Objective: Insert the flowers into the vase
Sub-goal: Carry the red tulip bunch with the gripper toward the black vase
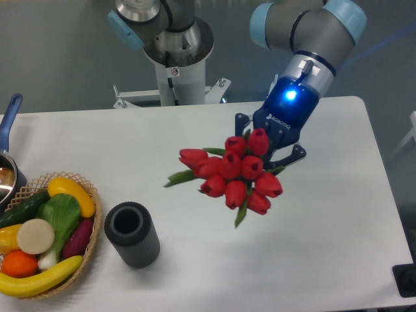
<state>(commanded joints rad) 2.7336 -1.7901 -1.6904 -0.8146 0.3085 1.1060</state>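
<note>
White table [195,273] against a grey-blue wall; the arm's pedestal stands behind the far edge.

Gripper [268,144]: dark body with a lit blue indicator, angled down and to the left from the upper right of the view, above the centre-right part of the table. Its two dark fingers [242,122] show on either side of the bunch, and the jaws are clenched on the flowers [234,172], with the stems hidden behind the buds and the gripper body.

Flowers: red tulip buds packed together, facing the camera, with green leaves sticking out to the left and downward. One bud juts out at the left side of the cluster. The bunch is held off the table, hanging just below and in front of the gripper.

Vase [132,234]: dark grey ribbed cylinder, upright on the table at lower left of centre, round mouth facing up and showing a dark interior. It is well apart from the flowers, down and to the left of them. Nothing is touching it.

Wicker basket [95,214]: at the left edge, just beside the vase and to its left. It holds fruit and vegetables: a yellow banana, a green leafy piece, a cucumber, an orange piece, a purple piece and a pale round slice.

A pan with a blue handle [8,117] sits partly out of view at the far left edge, behind the basket.
</note>
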